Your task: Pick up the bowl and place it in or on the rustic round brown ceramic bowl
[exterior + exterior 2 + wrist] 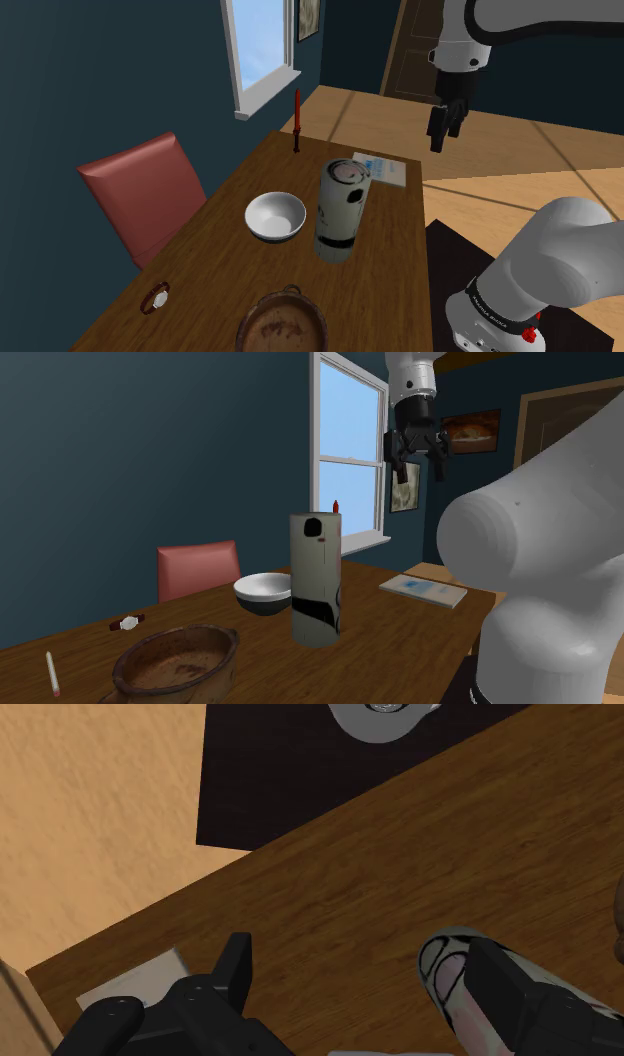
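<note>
White bowl (275, 216) sits on wooden table (392, 268) near dark-blue wall (100, 70).

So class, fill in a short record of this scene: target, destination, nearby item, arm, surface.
target: white bowl, upright on the table
destination: brown bowl, apart from the white bowl
nearby item: tall cylinder, standing beside the white bowl
arm: gripper open, raised high above the table, holding nothing
surface: wooden table
</note>
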